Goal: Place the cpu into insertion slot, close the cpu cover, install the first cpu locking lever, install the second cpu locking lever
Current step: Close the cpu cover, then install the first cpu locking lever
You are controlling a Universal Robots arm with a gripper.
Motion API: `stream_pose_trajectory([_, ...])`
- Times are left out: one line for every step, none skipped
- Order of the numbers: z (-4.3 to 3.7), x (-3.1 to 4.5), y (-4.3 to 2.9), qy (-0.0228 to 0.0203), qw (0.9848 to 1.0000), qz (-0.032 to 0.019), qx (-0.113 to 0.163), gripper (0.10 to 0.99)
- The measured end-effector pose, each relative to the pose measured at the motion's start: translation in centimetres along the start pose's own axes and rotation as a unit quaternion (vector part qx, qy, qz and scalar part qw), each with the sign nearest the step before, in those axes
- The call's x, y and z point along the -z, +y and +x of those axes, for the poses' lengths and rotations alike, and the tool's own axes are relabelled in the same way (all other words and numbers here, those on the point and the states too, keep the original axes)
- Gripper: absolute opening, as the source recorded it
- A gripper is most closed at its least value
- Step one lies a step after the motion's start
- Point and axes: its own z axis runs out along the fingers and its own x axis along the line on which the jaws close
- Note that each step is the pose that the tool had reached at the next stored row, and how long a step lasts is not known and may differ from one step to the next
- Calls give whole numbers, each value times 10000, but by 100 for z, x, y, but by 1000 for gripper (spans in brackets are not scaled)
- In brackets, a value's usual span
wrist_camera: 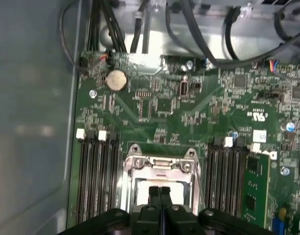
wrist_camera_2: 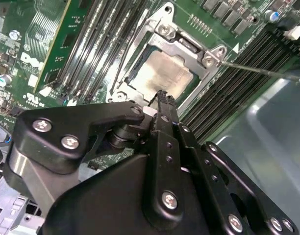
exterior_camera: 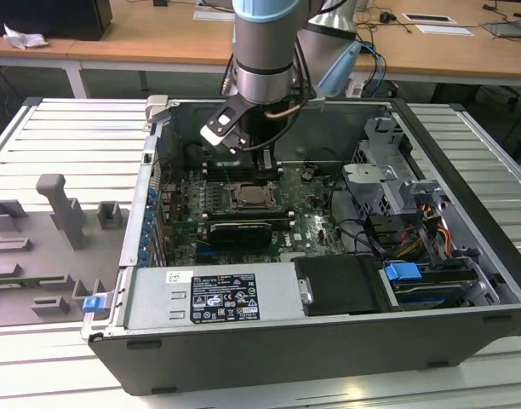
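While the computer case (exterior_camera: 243, 362) lies open on its side, the green board (exterior_camera: 312, 226) sits flat on its floor, and the arm reaches down into it from above. On the board, directly below the gripper (wrist_camera: 160, 190), the insertion slot (wrist_camera: 134, 152) holds the cpu (wrist_camera_2: 169, 73). The chip lies flat in the slot with its pale metal top facing up toward the tool. It is square, so it has no long axis, and its edges run parallel to the slot's rim. The cpu cover (wrist_camera: 160, 164) lies down over it, and the metal top shows through the cut-out. Rows of dark memory slots (wrist_camera: 96, 181) run along both sides of the gripper, parallel to two edges of the chip. In the second wrist view a thin metal rod (wrist_camera_2: 260, 71) juts from one corner of the slot out over the memory slots, away from the tool. The gripper's two black fingers are pressed together with only a seam between them and nothing held. Their tips sit just over the edge of the chip nearest the tool, though whether they touch it cannot be told
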Motion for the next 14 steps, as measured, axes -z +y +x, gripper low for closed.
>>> stream_pose_trajectory([1, 0, -9, 0, 10000, 0, 0, 106])
stream_pose_trajectory([1, 0, -12, 0, 10000, 0, 0, 106])
stream_pose_trajectory([1, 0, -14, 0, 10000, 0, 1, 106])
stream_pose_trajectory([1, -1, -21, 0, 10000, 0, 2, 106])
stream_pose_trajectory([1, -2, -23, -1, 10000, 1, 3, 106])
stream_pose_trajectory([1, -5, -27, 0, 10000, 1, 2, 106])
stream_pose_trajectory([2, -7, -31, 0, 10000, 1, 2, 106])
stream_pose_trajectory([2, -7, -31, 0, 10000, 1, 3, 106])
stream_pose_trajectory([2, -8, -31, 0, 10000, 0, 3, 106])
stream_pose_trajectory([2, -13, -37, 1, 10000, 0, 1, 106])
stream_pose_trajectory([5, -18, -38, -1, 10000, -4, 2, 106])
stream_pose_trajectory([5, -26, -43, -5, 10000, -21, 3, 106])
stream_pose_trajectory([6, -26, -50, -9, 10000, -25, 4, 106])
stream_pose_trajectory([6, -27, -55, -8, 10000, -26, 4, 106])
